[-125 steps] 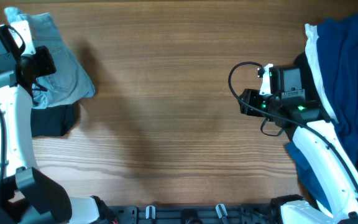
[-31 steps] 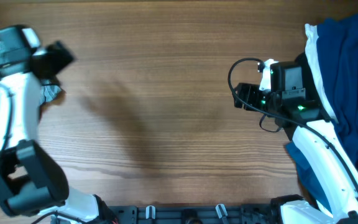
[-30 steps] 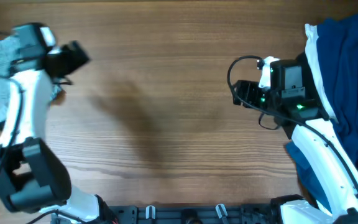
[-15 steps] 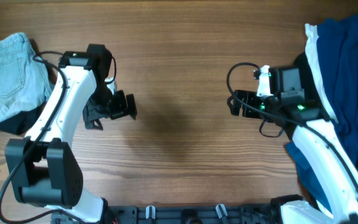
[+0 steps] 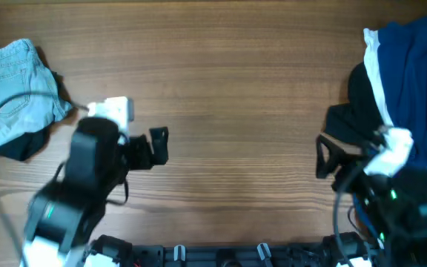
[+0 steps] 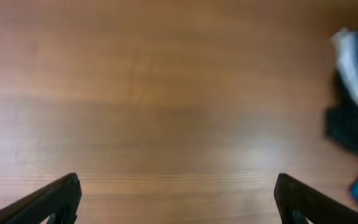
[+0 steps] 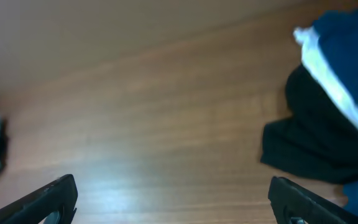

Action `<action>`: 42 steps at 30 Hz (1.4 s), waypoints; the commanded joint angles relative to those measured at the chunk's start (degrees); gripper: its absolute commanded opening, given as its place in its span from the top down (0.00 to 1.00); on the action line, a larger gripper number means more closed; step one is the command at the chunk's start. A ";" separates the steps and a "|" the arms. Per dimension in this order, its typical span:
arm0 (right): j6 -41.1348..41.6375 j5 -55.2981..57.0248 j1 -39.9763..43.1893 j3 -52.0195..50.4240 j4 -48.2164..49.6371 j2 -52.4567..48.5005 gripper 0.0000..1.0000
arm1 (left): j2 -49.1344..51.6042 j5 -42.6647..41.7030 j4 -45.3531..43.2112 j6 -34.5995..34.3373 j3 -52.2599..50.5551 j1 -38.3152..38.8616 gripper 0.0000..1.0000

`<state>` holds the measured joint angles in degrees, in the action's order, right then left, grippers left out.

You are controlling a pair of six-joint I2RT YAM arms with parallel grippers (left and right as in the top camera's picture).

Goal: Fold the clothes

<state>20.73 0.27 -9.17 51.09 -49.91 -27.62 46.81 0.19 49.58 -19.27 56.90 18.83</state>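
Having been withdrawn, the left end effector [image 5: 158, 146] and right end effector [image 5: 325, 157] are spread empty; denim shorts [image 5: 10, 89] seem finished.

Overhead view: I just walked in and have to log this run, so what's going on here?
Two robot arms are at a wooden table with clothes to fold, but neither holds anything at this moment. The left gripper and the right gripper are both open and empty over bare wood between the piles. The pale-blue denim garment lies at the table's left edge on top of a black garment. A heap of dark-blue and black cloth sits at the right edge; neither gripper touches it.
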 commanded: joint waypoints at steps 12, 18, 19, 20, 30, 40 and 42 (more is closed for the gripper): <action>5.35 2.73 0.02 -0.92 -0.81 2.12 0.00 | -12.59 2.27 5.49 -0.92 -0.98 0.55 0.00; 5.35 2.73 0.02 -0.92 -0.81 2.12 0.00 | -12.57 2.27 5.57 -0.92 -0.98 0.57 0.00; 5.33 2.73 0.02 -0.92 -0.81 2.12 0.00 | -12.57 2.27 5.55 -0.92 -0.98 0.55 0.00; 5.35 2.73 0.02 -0.92 -0.81 2.12 0.00 | -12.57 2.27 5.55 -0.92 -0.98 0.55 0.00; 2.10 3.39 0.04 -3.15 -2.89 5.33 0.00 | -12.57 2.27 5.55 -0.92 -0.98 0.57 0.00; -8.70 -3.23 3.10 -27.96 20.79 27.04 0.00 | -12.57 2.27 5.57 -0.92 -0.98 0.57 0.00; -13.40 -5.97 5.31 -33.20 29.70 27.43 0.00 | -12.57 2.27 5.57 -0.92 -0.98 0.57 0.00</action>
<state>14.90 -1.26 -5.76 22.44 -27.11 -1.37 34.22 1.69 55.29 -19.68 56.38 19.14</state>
